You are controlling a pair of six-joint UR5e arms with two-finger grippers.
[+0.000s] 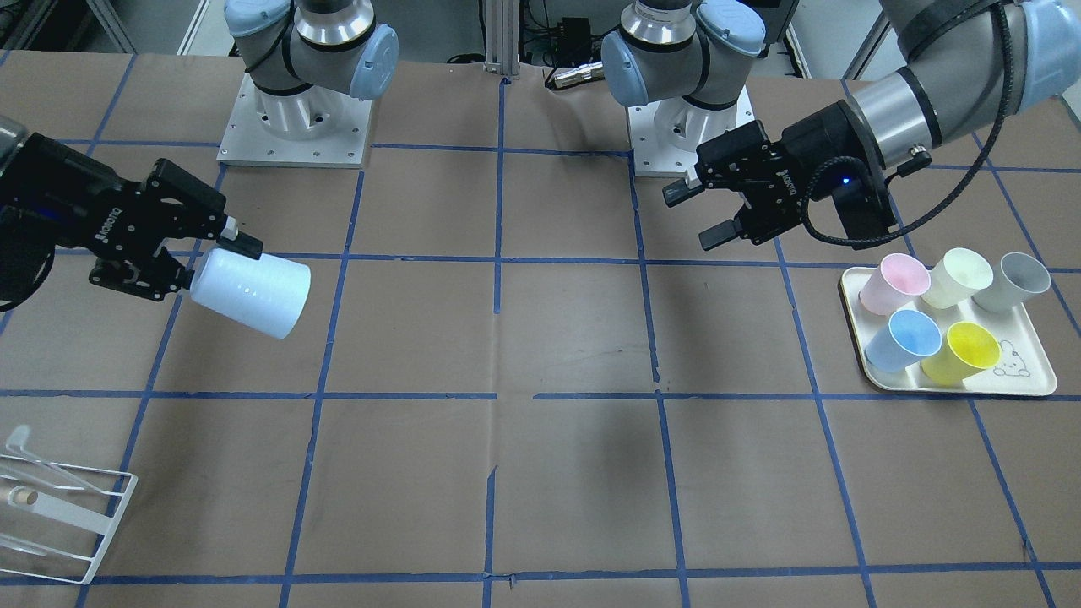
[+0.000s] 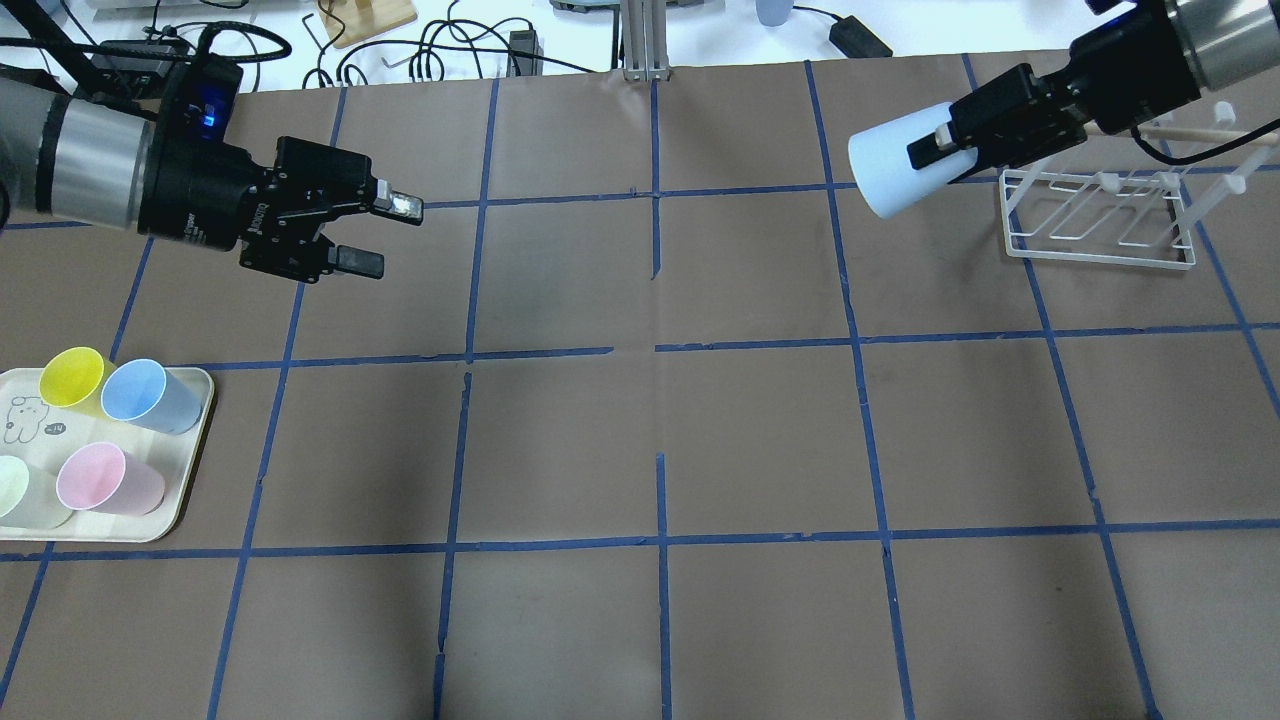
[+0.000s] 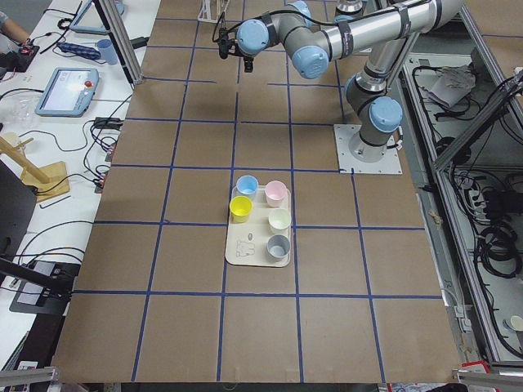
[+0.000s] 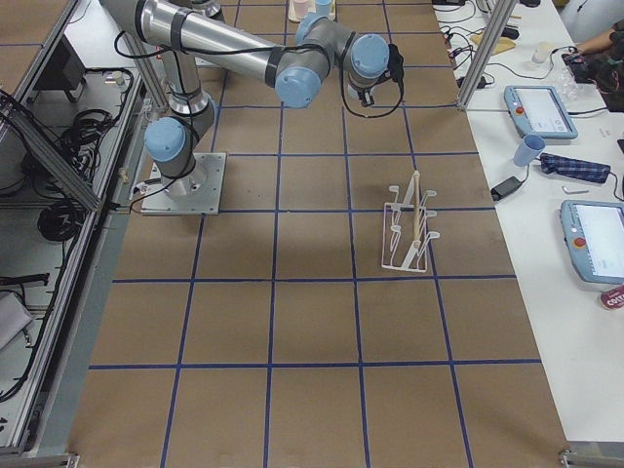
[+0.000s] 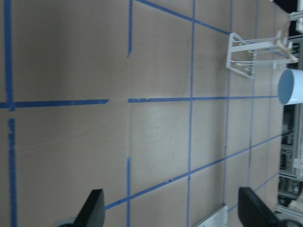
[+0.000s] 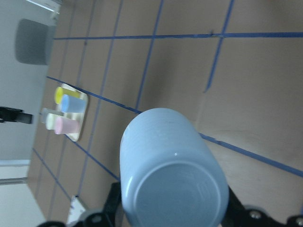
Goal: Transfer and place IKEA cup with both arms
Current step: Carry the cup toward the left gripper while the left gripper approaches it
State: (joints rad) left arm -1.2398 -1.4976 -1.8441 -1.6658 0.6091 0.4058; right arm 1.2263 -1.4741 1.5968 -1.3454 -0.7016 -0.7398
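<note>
The pale powder-blue IKEA cup (image 1: 249,293) lies on its side in the air, held near its base by my right gripper (image 1: 221,253), which is shut on it. One finger lies along the cup's outer wall. The cup's rim points away from the gripper, toward the table's middle. It also shows in the overhead view (image 2: 890,170), in the right wrist view (image 6: 173,175) and in the left wrist view (image 5: 289,86). My left gripper (image 1: 694,215) is open and empty above the table, far across from the cup. It also shows in the overhead view (image 2: 388,236).
A cream tray (image 1: 950,384) under my left arm's side holds several pastel cups, among them a sky-blue cup (image 1: 904,338) and a grey cup (image 1: 1013,283). A white wire rack (image 2: 1100,215) stands just beside my right gripper.
</note>
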